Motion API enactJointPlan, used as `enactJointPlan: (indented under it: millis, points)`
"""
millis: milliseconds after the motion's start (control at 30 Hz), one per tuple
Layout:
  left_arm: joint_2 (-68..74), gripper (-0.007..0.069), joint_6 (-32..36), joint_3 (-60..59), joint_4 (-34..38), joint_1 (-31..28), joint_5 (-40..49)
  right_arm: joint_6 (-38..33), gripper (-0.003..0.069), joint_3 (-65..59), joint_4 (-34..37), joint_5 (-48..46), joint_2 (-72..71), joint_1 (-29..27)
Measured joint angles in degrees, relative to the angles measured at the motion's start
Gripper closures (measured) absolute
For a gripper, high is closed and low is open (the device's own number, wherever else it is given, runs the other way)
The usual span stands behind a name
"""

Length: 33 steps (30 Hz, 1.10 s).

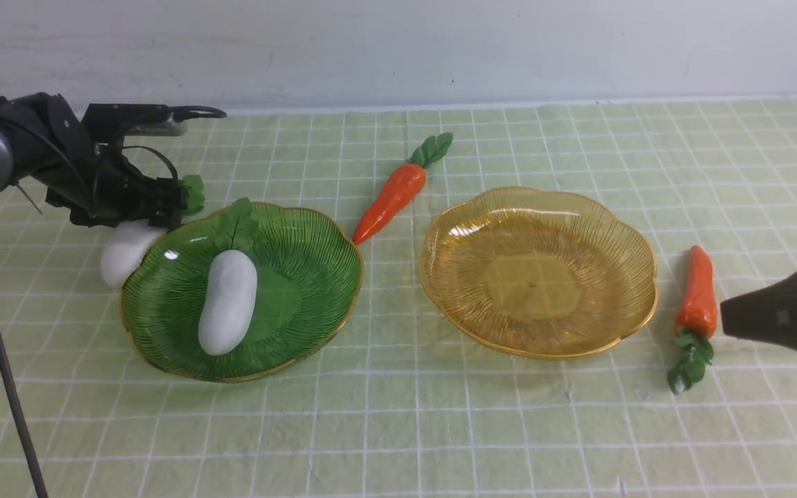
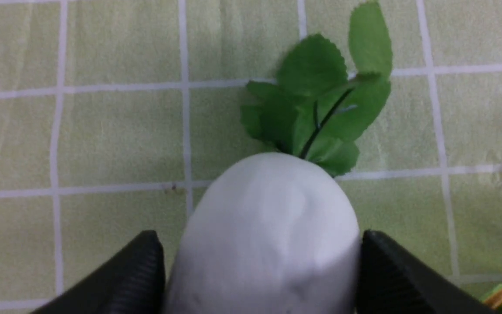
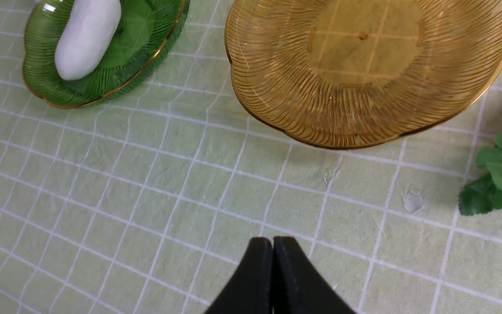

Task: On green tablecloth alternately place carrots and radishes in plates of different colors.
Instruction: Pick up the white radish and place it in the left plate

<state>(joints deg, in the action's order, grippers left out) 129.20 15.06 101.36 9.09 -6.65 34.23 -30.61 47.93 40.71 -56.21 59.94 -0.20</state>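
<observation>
One radish (image 1: pixel 122 256) is sitting at the left of the front view, just beside the left rim of the green plate (image 1: pixel 301 277), with its leaves pointing toward the upper part of the frame. The left gripper (image 2: pixel 259 244) is closing on it: the two black fingers (image 2: pixel 137 279) are standing on either side of the white body, still spread almost fully open. I cannot tell whether the radish is resting on the cloth or is lifted off it.

The other radish (image 1: pixel 227 301) is lying inside the green plate, leaves toward the far rim. The amber plate (image 1: pixel 537 277) is standing right of centre, apart from the green one.

One carrot (image 1: pixel 391 197) is lying slantwise above the gap between the two plates, its tip near the green plate's rim. The other carrot (image 1: pixel 697 290) is lying just right of the amber plate, leaves toward the bottom of the frame.

The green tablecloth (image 1: pixel 398 429) is spreading under everything, a little wrinkled.

The right gripper (image 3: pixel 273 244) is hovering over bare cloth, its jaws pressed together and gripping nothing. The right arm (image 1: pixel 786 311) is poking in at the right edge.
</observation>
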Motion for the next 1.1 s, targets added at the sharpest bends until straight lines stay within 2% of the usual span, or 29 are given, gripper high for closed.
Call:
enactJointPlan:
  millis: [33, 200, 267, 367, 500, 567, 600, 733, 867, 1100]
  points:
    - [0.0, 0.0171, 0.0, 0.1, -0.7, 0.0, 0.1, 0.0, 0.0673, 0.0, 0.0, 0.0, 0.0, 0.0]
    - [-0.9, 0.0169, -0.2, 1.1, -4.8, 0.0, 2.4, 0.1, 0.0673, 0.0, 0.0, 0.0, 0.0, 0.0]
    - [-3.0, 0.0169, -1.4, 2.8, -7.6, 0.0, 3.7, 0.2, 0.0673, 0.0, 0.0, 0.0, 0.0, 0.0]
    - [-6.7, 0.0169, -4.5, 5.3, -7.6, 0.0, 5.7, 0.5, 0.0673, 0.0, 0.0, 0.7, 0.0, 0.0]
    - [-12.7, 0.0169, -7.4, 7.5, -0.2, 0.7, 12.6, 3.4, 0.0673, 0.0, 0.0, 3.3, 0.0, 0.0]
    - [-15.0, 0.0169, -6.1, 7.8, 5.6, 2.0, 17.5, 4.8, 0.0673, 0.0, 0.1, 4.6, 0.0, 0.0]
    - [-15.1, 0.0169, -5.8, 7.8, 6.1, 2.1, 18.1, 4.9, 0.0673, 0.0, 0.1, 4.6, 0.0, 0.0]
    - [-14.7, 0.0169, 0.7, 7.5, 14.7, 7.6, 28.9, 6.0, 0.0673, 0.0, 0.1, 5.4, 0.0, 0.0]
    - [-11.7, 0.0169, 1.9, 7.3, 13.8, 12.5, 32.4, 6.0, 0.0673, 0.0, 0.1, 5.4, 0.1, 0.0]
    - [-4.9, 0.0169, -4.4, 7.3, 4.4, 18.4, 33.1, 6.0, 0.0673, 0.0, 0.1, 4.8, 0.1, 0.0]
